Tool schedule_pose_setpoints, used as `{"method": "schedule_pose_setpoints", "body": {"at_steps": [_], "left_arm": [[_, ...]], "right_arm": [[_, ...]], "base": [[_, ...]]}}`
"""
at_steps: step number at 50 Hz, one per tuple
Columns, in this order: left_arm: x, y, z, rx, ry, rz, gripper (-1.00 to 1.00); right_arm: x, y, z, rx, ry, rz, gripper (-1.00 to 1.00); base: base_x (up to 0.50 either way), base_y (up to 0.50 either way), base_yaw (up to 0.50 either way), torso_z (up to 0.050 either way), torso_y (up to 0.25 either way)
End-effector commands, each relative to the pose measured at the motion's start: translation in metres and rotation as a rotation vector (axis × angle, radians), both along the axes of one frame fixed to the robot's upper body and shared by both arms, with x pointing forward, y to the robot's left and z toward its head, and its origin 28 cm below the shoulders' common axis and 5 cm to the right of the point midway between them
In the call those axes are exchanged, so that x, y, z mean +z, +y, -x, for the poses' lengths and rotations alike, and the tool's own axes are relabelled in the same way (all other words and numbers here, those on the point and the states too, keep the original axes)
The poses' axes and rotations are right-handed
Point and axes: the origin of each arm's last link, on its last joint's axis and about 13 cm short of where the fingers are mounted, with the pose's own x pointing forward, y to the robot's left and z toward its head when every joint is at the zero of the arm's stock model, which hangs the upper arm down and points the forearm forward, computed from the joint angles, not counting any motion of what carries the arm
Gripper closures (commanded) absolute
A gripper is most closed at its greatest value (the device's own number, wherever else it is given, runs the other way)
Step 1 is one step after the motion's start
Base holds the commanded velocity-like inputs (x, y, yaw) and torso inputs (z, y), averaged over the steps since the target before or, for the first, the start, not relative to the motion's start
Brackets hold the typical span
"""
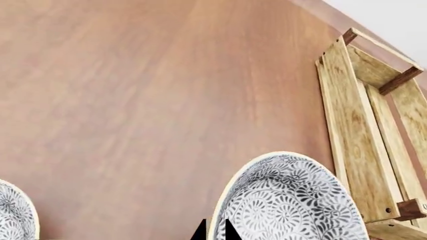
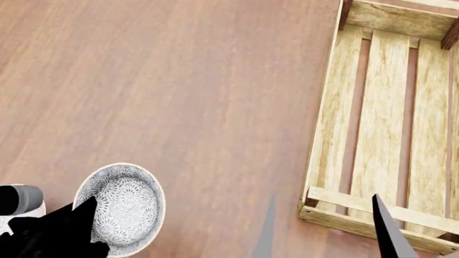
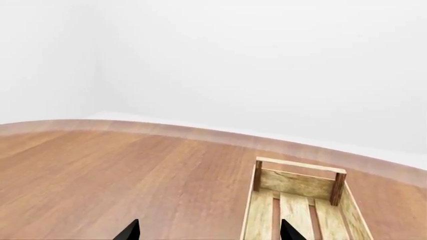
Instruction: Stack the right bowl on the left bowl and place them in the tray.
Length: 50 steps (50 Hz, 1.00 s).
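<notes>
Nearest, the left hand (image 2: pixel 68 228) hangs at the rim of one patterned bowl (image 2: pixel 123 204), its dark fingers so close together that they are nearly shut, with the rim between them. A second patterned bowl (image 1: pixel 13 215) shows in the left wrist view and partly at the left edge of the head view, well apart on the desk (image 2: pixel 179 91). The right hand (image 3: pixel 207 231) hovers with its fingers spread wide. Farther off sits the one tray (image 2: pixel 326 134), its long axis running away from the robot, slats lengthwise, holding nothing.
</notes>
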Motion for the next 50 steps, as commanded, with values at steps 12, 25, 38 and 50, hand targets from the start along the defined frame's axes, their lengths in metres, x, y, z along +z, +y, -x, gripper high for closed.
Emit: {"method": "schedule_pose_setpoints", "body": {"at_steps": [12, 25, 38, 50], "left_arm": [[0.008, 0.040, -0.007, 0.175, 0.014, 0.085, 1.00], [0.001, 0.061, -0.012, 0.285, 0.045, 0.128, 1.00], [-0.003, 0.082, -0.009, 0.384, 0.062, 0.168, 1.00], [-0.007, 0.098, -0.005, 0.456, 0.069, 0.190, 1.00]], "right_arm": [[0.000, 0.001, 0.000, 0.004, 0.003, 0.001, -1.00], [0.000, 0.001, 0.000, 0.004, 0.004, 0.000, -1.00], [0.000, 0.000, -0.001, 0.003, 0.004, -0.001, -1.00], [0.000, 0.000, 0.000, 0.002, 0.002, -0.002, -1.00]], "base": [[0.00, 0.00, 0.00, 0.000, 0.000], [0.00, 0.00, 0.00, 0.000, 0.000], [0.00, 0.00, 0.00, 0.000, 0.000], [0.00, 0.00, 0.00, 0.000, 0.001]]}}
